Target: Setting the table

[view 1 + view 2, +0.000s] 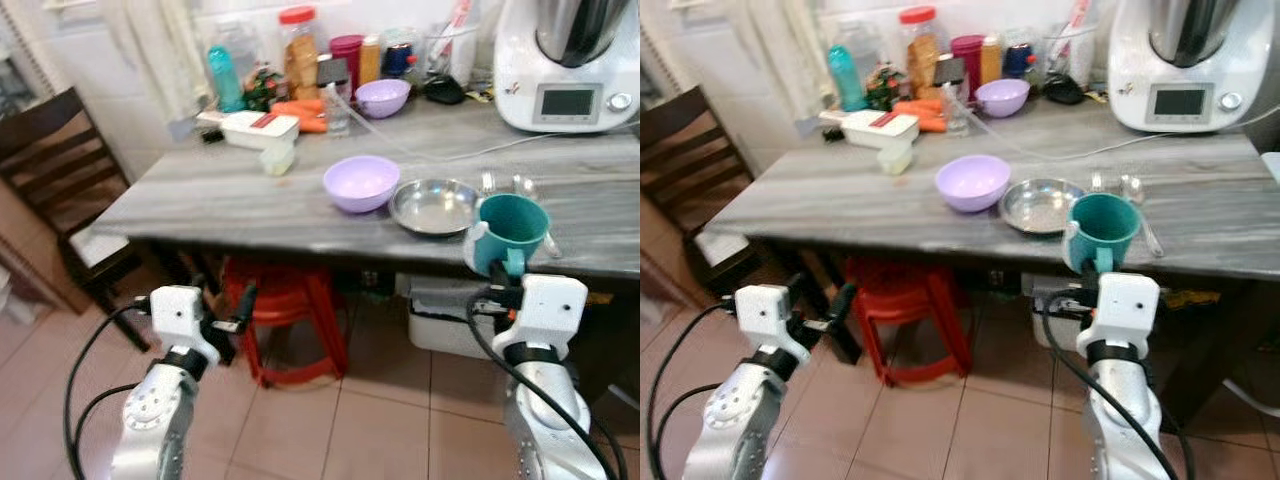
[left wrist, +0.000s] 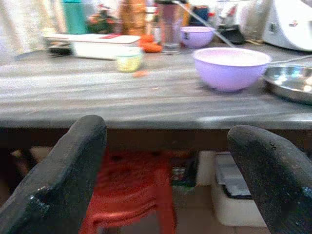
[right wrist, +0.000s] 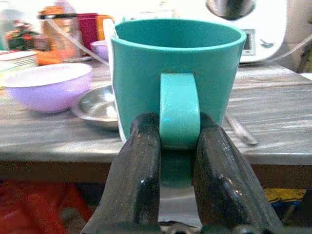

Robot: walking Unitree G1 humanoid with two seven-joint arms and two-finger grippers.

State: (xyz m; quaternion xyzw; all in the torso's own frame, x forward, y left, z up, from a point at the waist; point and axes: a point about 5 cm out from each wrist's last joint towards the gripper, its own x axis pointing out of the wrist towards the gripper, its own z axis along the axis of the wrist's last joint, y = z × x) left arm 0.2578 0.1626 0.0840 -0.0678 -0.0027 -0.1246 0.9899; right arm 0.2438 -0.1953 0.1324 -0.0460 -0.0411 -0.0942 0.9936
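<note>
My right gripper (image 3: 178, 141) is shut on the handle of a teal mug (image 1: 512, 232), holding it upright at the front edge of the grey table (image 1: 220, 200). Just to the mug's left lies a steel plate (image 1: 434, 206), and left of that stands a purple bowl (image 1: 361, 182). Two spoons (image 1: 1135, 192) lie behind the mug. My left gripper (image 1: 243, 305) is open and empty. It is held a little above table height, short of the table's front edge, in front of a red stool (image 1: 285, 300).
A white kitchen appliance (image 1: 565, 65) fills the back right corner. Jars, bottles, a second purple bowl (image 1: 382, 97) and a white box (image 1: 260, 130) line the back. A dark chair (image 1: 60, 170) stands at the left; a white bin (image 1: 445, 315) sits under the table.
</note>
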